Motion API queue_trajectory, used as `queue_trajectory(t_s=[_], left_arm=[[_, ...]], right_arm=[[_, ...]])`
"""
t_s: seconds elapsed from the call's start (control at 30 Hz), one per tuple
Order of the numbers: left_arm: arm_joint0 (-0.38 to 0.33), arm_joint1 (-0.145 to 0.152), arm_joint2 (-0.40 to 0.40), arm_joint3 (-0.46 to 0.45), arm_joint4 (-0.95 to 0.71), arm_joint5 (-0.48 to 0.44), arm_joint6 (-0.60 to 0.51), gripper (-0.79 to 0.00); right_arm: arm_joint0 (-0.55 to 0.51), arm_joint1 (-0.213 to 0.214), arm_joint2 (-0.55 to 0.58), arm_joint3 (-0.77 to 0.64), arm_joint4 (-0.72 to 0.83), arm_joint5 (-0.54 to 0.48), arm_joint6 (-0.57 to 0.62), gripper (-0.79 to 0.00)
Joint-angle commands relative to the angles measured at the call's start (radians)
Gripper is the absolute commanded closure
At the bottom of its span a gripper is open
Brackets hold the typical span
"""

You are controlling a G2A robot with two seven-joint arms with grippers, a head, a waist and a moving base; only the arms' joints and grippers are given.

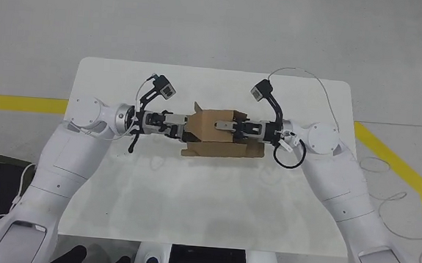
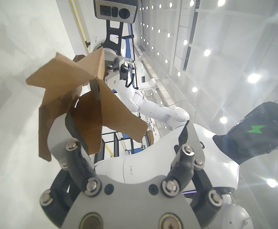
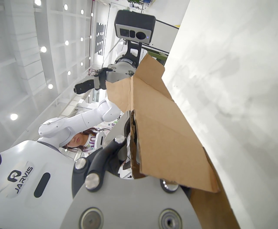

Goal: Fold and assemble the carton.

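Top view is showing the carton (image 1: 222, 134) hanging between the two arms over the middle of the worktop (image 1: 191, 204), toward its far side. Whether its underside is touching the surface I cannot tell.

The right gripper (image 1: 241, 128) is meeting the carton at one end, and its fingers (image 3: 131, 130) are clenching on the edge of a wall panel. I judge this grip to be anchoring the box so the other arm can work the opposite end.

The left gripper (image 2: 128, 125) is sitting at that opposite end with its fingers (image 2: 75, 130) spread wide and gripping nothing. One finger is lying against the inside of the open mouth, while the other is standing free in the air. That placement is probably serving to brace or push a panel, not to hold it.

The end flaps are splaying outward at different angles, none tucked, so the box is reading as only partly formed. One loose flap is jutting across the gap between the left fingers and may be blocking a clean pinch.

A thin cable (image 1: 324, 88) is looping over the worktop's far edge by the right arm, well apart from the carton. A yellow floor line (image 1: 22, 103) is running past the worktop.
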Motion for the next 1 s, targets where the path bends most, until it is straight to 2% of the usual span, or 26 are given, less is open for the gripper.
queue_trajectory(t_s=[0.0,0.43,0.97], left_arm=[[0.004,0.0,0.001,-0.006,0.002,0.003,-0.003,-0.785],[0.046,0.004,-0.003,-0.061,-0.013,0.04,-0.038,-0.785],[0.052,-0.001,0.001,-0.076,-0.025,0.039,-0.038,-0.785]], right_arm=[[-0.004,0.0,0.004,0.001,-0.006,-0.003,-0.025,0.0],[-0.016,0.003,0.027,-0.031,-0.085,-0.009,-0.145,0.0],[0.011,-0.029,-0.055,-0.021,-0.052,-0.021,-0.174,0.0]])
